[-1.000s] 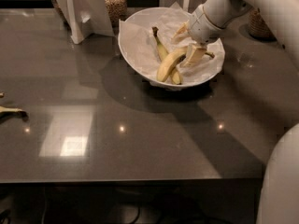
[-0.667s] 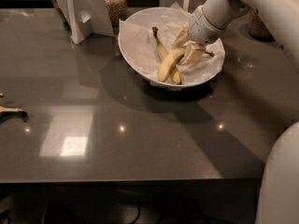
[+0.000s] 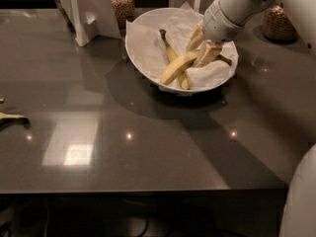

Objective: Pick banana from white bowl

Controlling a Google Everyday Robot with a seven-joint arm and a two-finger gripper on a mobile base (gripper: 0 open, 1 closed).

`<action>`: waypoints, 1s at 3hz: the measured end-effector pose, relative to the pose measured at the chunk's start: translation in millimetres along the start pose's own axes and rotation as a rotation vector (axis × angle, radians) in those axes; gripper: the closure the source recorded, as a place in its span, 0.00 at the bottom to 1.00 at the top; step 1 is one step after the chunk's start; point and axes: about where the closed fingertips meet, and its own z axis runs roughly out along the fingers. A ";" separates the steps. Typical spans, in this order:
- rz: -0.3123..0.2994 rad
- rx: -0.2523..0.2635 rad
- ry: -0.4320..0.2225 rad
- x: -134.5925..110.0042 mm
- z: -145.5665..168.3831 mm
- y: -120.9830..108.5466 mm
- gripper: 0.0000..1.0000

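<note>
- White, smooth cylindrical arm (image 3: 237, 4) ending in a rounded wrist.
- Pale tan tool (image 3: 201, 51) at its end, low inside the white bowl (image 3: 132, 53).
- Curved white body shell (image 3: 301, 196) at the lower right edge.

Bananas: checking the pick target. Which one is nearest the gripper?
The thick pale yellow banana in the white paper-lined bowl; its middle is between the gripper's fingers, unlike the thinner dark-stemmed banana.
</note>
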 end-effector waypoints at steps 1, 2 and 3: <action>0.003 0.021 -0.002 -2.8 -28.1 -3.3 1.00; 0.028 0.053 -0.047 -4.0 -65.5 -3.2 1.00; 0.049 0.102 -0.174 -17.4 -100.8 3.4 1.00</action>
